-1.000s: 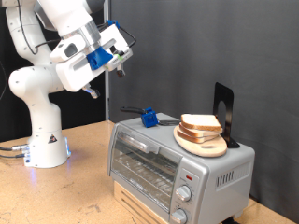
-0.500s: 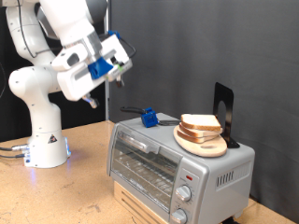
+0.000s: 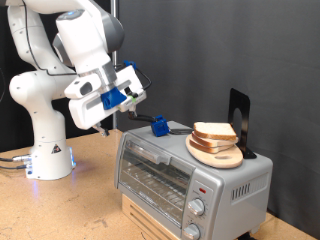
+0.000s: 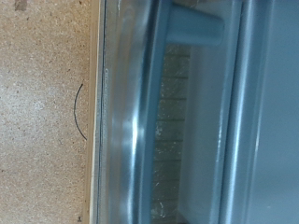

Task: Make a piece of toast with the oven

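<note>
While the oven door is shut and the bread sits outside, these lines give the scene as it stands.

Risk, door: the claw hangs just above the oven's upper corner at the exterior view's left; in my judgement a descent slightly off line could strike the oven's top edge or slide off the door handle and miss the hold.
Risk, oven body: the oven stands on a low wooden block; I judge that a hard pull on the door could shift or tip the whole box forward.
Risk, bread: the piece of toast lies on a round wooden plate on the oven's roof, with two more slices under it; a jolt to the oven could likely slide the plate.
Risk, clutter: a small blue object also rests on the oven's roof, close to the claw, and could be knocked off.

Arm pose: the arm bends over from its white base, which stands on the tabletop beside the oven, wrist tilted down toward the oven's front.
Claw state: the fingers are wide apart; nothing is seen between them.
Wrist view: the glass door and its handle bar fill the picture, tabletop alongside.
</note>
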